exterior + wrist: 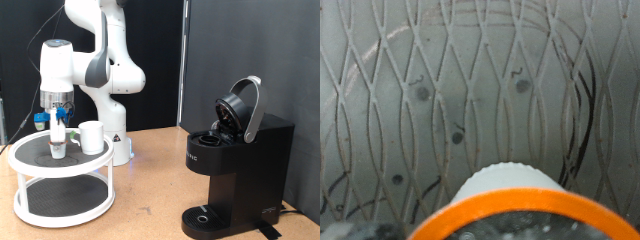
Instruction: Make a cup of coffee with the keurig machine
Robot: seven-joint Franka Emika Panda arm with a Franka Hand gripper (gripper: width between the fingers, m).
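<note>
The cup (92, 136) stands upright on the top shelf of a white two-tier round stand (62, 180), towards that shelf's edge nearest the exterior view's right. The stand sits at the exterior view's left edge of the brown surface (150, 185).

Just beside the cup, nearer the exterior view's left, a small white object with an orange band (59, 139) stands upright on the same shelf. The gripper (58, 124) is directly above it, pointing down, with the fingers (52, 121) reaching to the object's top. From the exterior view I cannot tell whether the fingers are apart or clamped on it. In the wrist view the object's orange rim (510, 213) and white body fill the lower part of the picture, with the shelf's dark mesh (440, 90) behind it; no fingers show there.

The keurig machine (238, 165) stands well apart from the stand, near the exterior view's right edge of the surface. Its rounded lid (243, 107) is tilted up and open, exposing the chamber beneath. Its round drip base (205, 214) at the front carries nothing.

The white arm (105, 60) rises behind the stand, and its base (118, 140) sits on the surface just beside the stand, at the back edge.
</note>
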